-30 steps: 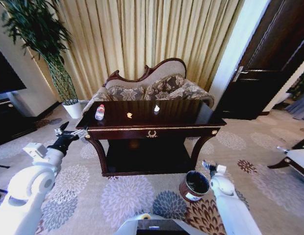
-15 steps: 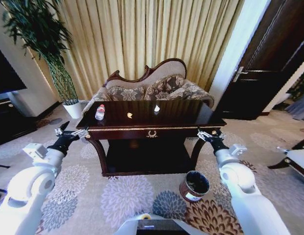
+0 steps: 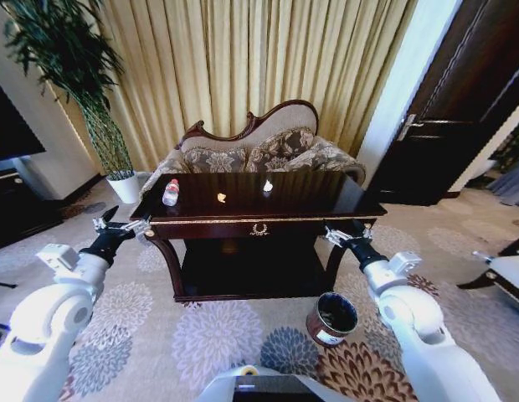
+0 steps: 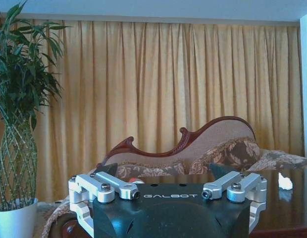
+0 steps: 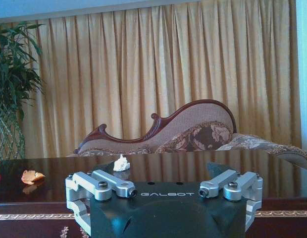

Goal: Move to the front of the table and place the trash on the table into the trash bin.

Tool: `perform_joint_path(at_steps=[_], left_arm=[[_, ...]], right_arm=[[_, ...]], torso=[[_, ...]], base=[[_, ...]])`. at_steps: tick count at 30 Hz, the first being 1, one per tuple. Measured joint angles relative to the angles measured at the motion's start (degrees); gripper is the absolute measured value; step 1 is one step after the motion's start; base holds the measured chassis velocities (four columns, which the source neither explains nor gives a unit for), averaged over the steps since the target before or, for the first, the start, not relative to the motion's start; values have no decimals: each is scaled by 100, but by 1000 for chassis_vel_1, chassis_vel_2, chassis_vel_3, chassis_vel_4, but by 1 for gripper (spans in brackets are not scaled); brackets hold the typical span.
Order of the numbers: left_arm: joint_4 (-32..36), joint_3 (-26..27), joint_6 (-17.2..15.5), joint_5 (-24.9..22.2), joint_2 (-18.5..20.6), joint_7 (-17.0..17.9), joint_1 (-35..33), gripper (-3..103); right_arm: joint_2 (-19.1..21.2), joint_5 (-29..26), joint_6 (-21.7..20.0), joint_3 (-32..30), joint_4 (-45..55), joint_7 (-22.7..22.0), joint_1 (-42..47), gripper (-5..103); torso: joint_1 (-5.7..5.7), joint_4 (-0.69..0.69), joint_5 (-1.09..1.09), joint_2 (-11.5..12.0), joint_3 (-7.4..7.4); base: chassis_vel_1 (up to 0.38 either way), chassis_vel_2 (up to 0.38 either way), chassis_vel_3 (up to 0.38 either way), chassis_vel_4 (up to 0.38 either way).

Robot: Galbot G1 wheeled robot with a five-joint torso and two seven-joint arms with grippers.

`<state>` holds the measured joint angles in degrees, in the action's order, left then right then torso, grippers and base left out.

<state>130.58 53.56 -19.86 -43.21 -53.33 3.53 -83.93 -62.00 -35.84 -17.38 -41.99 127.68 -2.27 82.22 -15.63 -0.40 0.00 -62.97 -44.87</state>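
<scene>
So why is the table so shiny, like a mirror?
Head view: the glossy table mirrors the bright curtains as pale streaks, and the door frame bows from lens distortion. Right wrist view: the tabletop reflects the sofa and the white scrap. Left wrist view: the gripper is dim against the backlit curtain.

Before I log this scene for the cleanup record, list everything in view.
table: 1, dark wood, gold trim, centre
bottle: 1, clear, red cap, tabletop's left end
orange scrap: 1, mid tabletop
white scrap: 1, tabletop, right of the orange
trash bin: 1, dark brown, floor by right table leg
sofa: 1, patterned, behind table
plant: 1, green, white pot, left
left gripper: open, off table's left corner
right gripper: open, at table's right front
</scene>
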Motion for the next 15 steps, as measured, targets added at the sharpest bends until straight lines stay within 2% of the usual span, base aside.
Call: perform_joint_path(at_steps=[6,15], left_arm=[[-15,17,-3,1,-28,0,-2,100],[-35,13,-3,26,-72,-1,-2,100]], right_arm=[[33,-15,-74,15,56,-21,-21,100],[-46,-21,-114,57,118,-35,37,100]], torso=[[0,0,0,0,0],[-5,0,-1,4,-2]], base=[[-153,122,134,-139],[-217,219,223,-208]])
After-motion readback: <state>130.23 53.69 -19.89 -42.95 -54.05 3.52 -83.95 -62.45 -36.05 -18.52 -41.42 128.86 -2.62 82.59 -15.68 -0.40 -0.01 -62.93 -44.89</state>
